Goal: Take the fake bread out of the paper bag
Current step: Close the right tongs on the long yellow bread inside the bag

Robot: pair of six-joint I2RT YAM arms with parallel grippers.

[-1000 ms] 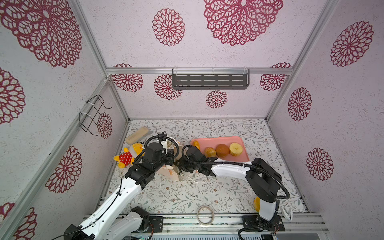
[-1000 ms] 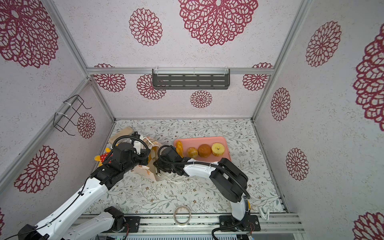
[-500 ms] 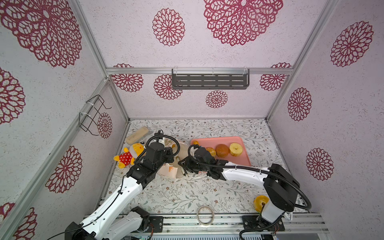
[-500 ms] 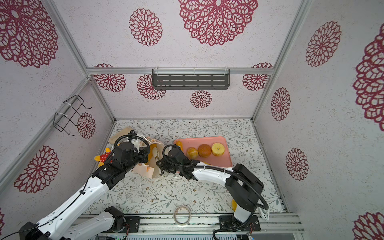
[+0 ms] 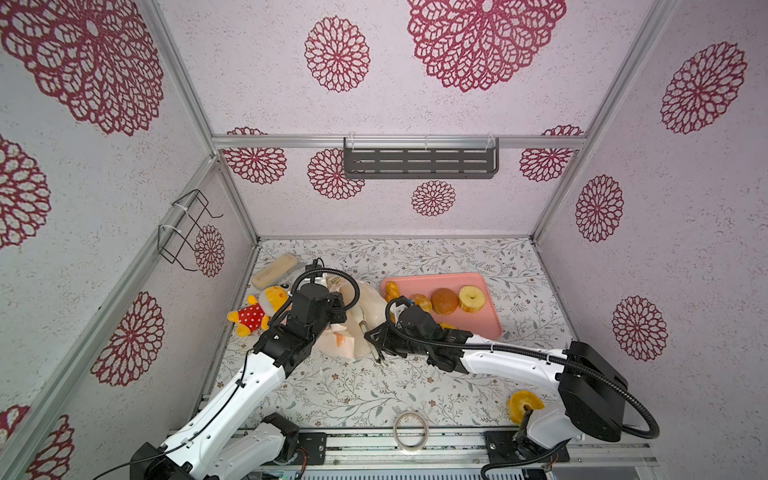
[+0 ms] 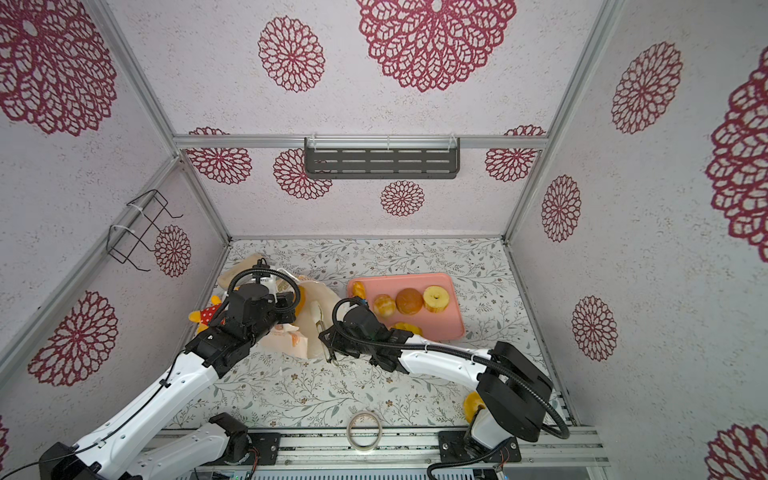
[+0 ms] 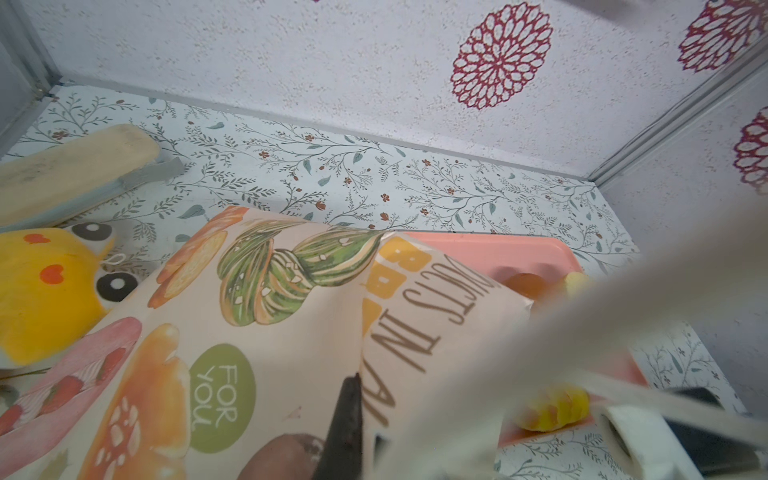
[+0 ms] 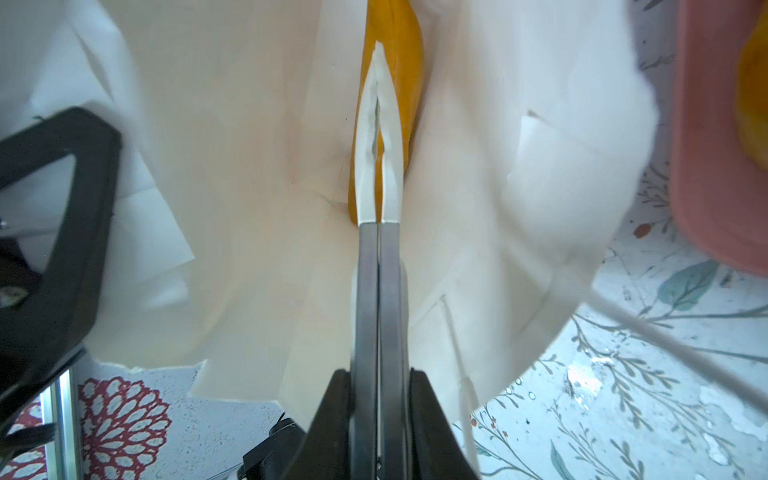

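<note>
Our right hand (image 8: 379, 386) is clenching the tongs (image 8: 376, 291), whose tips are meeting over an orange fake bread (image 8: 409, 62) inside the paper bag (image 8: 249, 166) at its eleven o'clock. We are likely risking pinching paper or skidding off the glossy crust, while the left hand (image 5: 337, 312) is clamping the bag's edge.

Free table (image 5: 332, 390) in front — paper bag (image 5: 370, 305) hemmed: plush toy (image 5: 255, 313) left, pink tray (image 5: 487, 326) right.
</note>
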